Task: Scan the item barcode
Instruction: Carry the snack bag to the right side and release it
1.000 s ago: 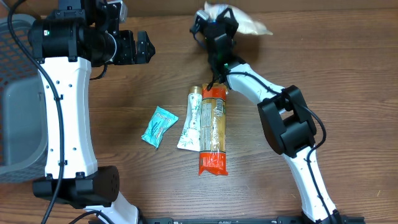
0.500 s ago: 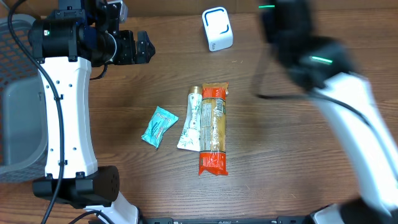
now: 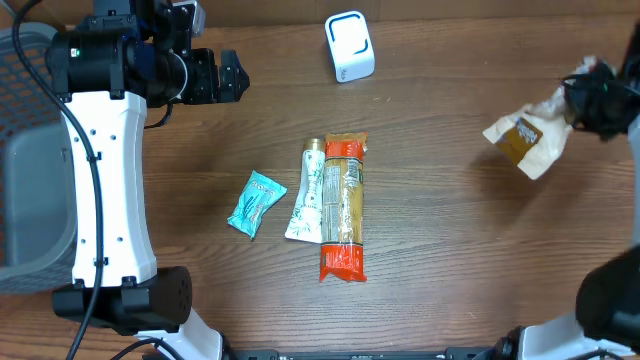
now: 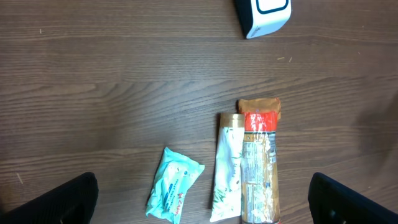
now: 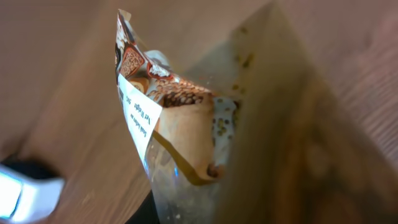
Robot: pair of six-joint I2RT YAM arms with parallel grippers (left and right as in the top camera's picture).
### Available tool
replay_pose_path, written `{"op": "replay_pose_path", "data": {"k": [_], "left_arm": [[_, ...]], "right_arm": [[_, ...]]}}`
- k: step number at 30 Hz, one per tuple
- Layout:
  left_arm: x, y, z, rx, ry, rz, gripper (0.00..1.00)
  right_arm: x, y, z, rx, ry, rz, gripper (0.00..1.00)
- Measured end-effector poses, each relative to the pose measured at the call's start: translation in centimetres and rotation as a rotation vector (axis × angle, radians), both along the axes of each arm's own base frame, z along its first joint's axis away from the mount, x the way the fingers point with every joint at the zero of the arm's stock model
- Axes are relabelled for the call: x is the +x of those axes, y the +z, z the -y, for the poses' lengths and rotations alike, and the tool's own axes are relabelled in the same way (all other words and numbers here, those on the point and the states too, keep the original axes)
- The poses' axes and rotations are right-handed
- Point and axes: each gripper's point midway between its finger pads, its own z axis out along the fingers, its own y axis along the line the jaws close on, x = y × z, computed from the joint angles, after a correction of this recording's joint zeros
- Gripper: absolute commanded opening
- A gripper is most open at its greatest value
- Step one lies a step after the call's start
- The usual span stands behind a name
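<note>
- Since a second ago my right arm has swung away from the top centre, where it held the pouch (image 3: 525, 140) over the scanner (image 3: 349, 46), out to the table's right edge; half a second ago it was a blur in mid-swing.
- My right gripper (image 3: 590, 95) is clenched on the pouch's upper end, and the pouch hangs from it slanting down to the left.
- From overhead I cannot tell whether the pouch's lower end touches the table (image 3: 450, 260).
- The right wrist view is filled by the pouch seen close up: clear film, a brown printed panel and a white label along one edge.
- The scanner, white with a blue outline on its face, stands uncovered at the top centre, well apart from the pouch.
- My left gripper (image 3: 235, 77) hovers released at the upper left with its jaws wide and nothing between them; its fingers (image 4: 56, 202) show dark in the bottom corners of the left wrist view.
- Mid-table, a long orange pack (image 3: 344, 208) and a white tube (image 3: 312, 190) lie side by side, touching along their length.
- A teal wipes packet (image 3: 256, 203) lies just left of the tube, apart from it.
- A grey basket (image 3: 25, 150) sits at the far left edge.
- None of these three items, nor the left arm, has shifted over the last second.
</note>
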Motion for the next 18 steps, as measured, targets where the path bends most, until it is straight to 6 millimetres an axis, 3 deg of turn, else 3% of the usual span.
{"op": "replay_pose_path", "data": {"k": [5,7,9,10,14,18], "left_arm": [[0.0,0.0,0.0,0.0,0.0,0.0,1.0],[0.0,0.0,0.0,0.0,0.0,0.0,1.0],[0.0,0.0,0.0,0.0,0.0,0.0,1.0],[0.0,0.0,0.0,0.0,0.0,0.0,1.0],[0.0,0.0,0.0,0.0,0.0,0.0,1.0],[0.0,0.0,0.0,0.0,0.0,0.0,1.0]], "right_arm": [[-1.0,-6.8,3.3,0.085,-0.145,0.002,0.06],[-1.9,-9.3,3.8,0.11,-0.179,-0.012,0.27],[-3.0,-11.2,3.6,0.127,-0.194,-0.039,0.66],[-3.7,-12.1,3.3,0.138,-0.201,-0.06,0.77],[-5.1,-13.5,2.7,0.139,-0.171,-0.112,0.9],[-6.4,-13.4,2.7,0.145,-0.14,-0.174,0.91]]}}
